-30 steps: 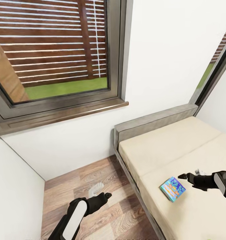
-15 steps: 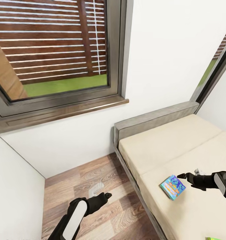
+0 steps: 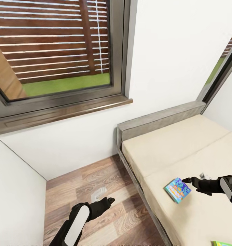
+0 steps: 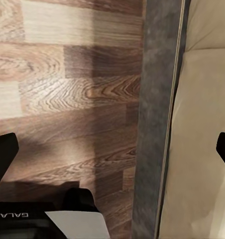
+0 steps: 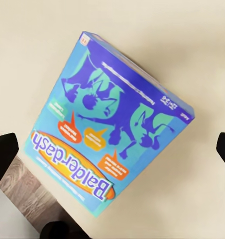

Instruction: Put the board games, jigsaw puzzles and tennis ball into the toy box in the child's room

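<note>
White walls meet at a corner above a wood-plank floor (image 3: 95, 191), with a dark-framed window (image 3: 57, 58) looking out on brown slats and a strip of grass. Against the wall stands a bed (image 3: 184, 150) with a grey headboard and frame and a cream mattress.

On the mattress, close to the edge that faces the floor, lies a blue board game (image 3: 177, 189), a flat box printed with purple figures, orange speech bubbles and the word "Balderdash". It rests flat on the cream surface. In the right wrist view the blue board game (image 5: 110, 129) sits between the two dark fingertips seen at the picture's sides, with the mattress edge and a little floor just beyond one corner of the box.

The right end effector (image 3: 190, 180) hangs over the mattress just beside the box, on the side away from the floor, its fingers spread wide and gripping nothing. The left end effector (image 3: 109, 200) hovers over the floor beside the bed frame; in the left wrist view its fingertips (image 4: 3, 157) stand wide apart with only planks, the grey frame and a strip of the mattress between them.

At the mattress's near edge, a corner of a green board game (image 3: 225, 243) shows.
</note>
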`<state>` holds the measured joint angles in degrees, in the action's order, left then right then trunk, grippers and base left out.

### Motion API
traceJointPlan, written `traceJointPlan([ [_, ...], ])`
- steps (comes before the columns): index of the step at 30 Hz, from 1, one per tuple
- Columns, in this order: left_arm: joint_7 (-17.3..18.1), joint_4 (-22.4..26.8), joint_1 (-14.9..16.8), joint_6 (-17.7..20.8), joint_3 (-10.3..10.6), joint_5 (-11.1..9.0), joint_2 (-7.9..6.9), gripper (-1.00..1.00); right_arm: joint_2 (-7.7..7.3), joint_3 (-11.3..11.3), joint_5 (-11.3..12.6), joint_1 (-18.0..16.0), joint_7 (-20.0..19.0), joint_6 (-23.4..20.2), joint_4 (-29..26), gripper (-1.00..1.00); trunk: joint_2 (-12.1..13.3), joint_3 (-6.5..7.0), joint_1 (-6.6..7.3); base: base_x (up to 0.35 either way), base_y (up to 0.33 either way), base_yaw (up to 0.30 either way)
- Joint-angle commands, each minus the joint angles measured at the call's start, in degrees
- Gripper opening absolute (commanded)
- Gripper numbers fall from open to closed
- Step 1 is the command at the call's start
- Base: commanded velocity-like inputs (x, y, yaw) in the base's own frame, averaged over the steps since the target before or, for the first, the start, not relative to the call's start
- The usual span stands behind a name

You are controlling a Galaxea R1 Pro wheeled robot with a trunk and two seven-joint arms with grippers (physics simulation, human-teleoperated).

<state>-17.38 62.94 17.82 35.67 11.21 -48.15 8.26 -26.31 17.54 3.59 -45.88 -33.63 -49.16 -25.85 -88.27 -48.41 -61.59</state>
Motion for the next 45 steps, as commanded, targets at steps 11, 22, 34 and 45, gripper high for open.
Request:
traceJointPlan([
  [11,-0.48,0.08,0.02,0.1,0.04,-0.59,0.0,1.0,0.02,0.21,0.38,-0.21,0.06,-0.42,-0.19,1.0,-0.02,-1.08,0.0,0.0,0.0,0.0],
  [22,-0.46,0.08,0.02,0.1,0.04,-0.56,0.0,1.0,0.07,0.19,0.48,-0.25,-0.02,-0.41,-0.45,1.0,-0.02,-2.12,0.0,0.0,0.0,0.0],
  [34,-0.46,0.08,0.02,0.1,0.04,-0.61,-0.01,1.0,0.19,0.19,0.58,-0.26,-0.03,0.64,-0.34,1.0,-0.02,-3.25,0.0,0.0,0.0,0.0],
  [45,-0.49,0.08,0.02,0.1,0.04,-0.61,0.0,1.0,0.2,0.21,0.62,-0.26,-0.04,1.15,-0.2,1.0,-0.02,-4.29,0.0,0.0,0.0,0.0],
])
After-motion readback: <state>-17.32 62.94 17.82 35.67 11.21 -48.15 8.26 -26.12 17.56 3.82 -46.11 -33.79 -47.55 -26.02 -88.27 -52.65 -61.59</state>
